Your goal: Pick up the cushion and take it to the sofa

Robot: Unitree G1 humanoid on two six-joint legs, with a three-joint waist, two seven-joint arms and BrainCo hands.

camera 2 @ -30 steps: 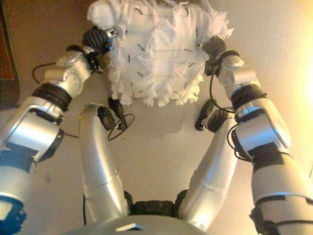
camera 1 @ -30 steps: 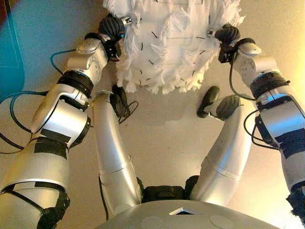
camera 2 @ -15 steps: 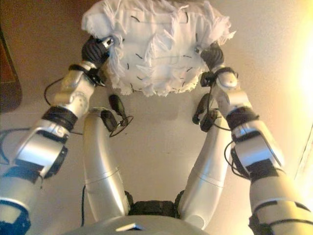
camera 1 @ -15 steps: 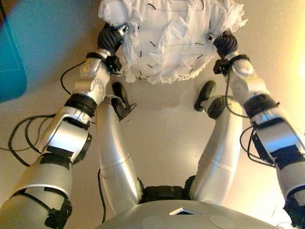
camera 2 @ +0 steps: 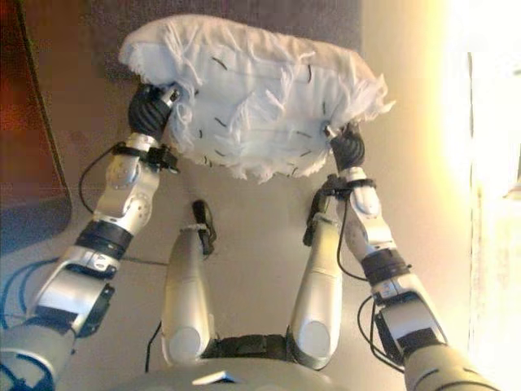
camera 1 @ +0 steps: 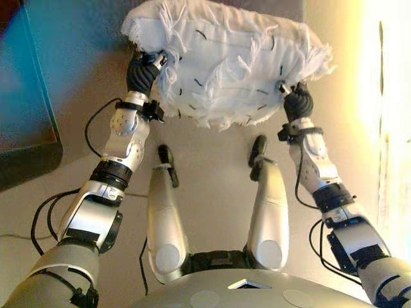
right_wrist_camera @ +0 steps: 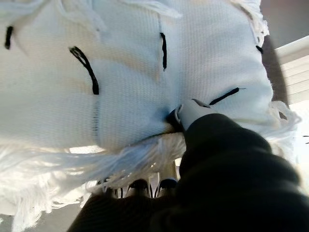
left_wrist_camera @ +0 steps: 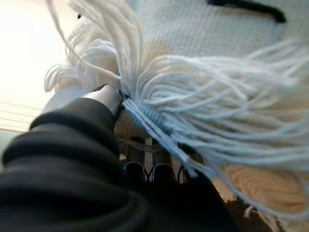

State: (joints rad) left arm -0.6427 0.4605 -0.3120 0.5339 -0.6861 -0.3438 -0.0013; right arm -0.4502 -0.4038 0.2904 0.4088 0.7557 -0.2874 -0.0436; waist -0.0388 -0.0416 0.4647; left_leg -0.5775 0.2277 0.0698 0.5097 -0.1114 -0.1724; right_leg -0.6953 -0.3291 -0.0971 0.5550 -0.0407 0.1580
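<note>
A white knitted cushion [camera 1: 225, 64] with long white fringes and short black stitches is held off the floor between my two hands. My left hand [camera 1: 142, 74] grips its left edge and my right hand [camera 1: 294, 101] grips its right edge. In the left wrist view my left hand [left_wrist_camera: 63, 145] has its thumb over the fringe of the cushion [left_wrist_camera: 207, 38] and its fingertips beneath it. In the right wrist view my right hand [right_wrist_camera: 227, 159] pinches the cushion [right_wrist_camera: 96, 58] the same way. Both arms are stretched out forward.
A dark grey surface [camera 2: 244, 12] lies beyond the cushion at the far side. A large dark panel [camera 1: 26, 96] stands at the left. Bright light and white slats [camera 1: 392, 128] fill the right side. Beige floor [camera 1: 212, 167] lies below the cushion.
Both arms have drawn in a little and carried the cushion up and nearer my body. The whole picture has shifted, so the camera has moved too.
</note>
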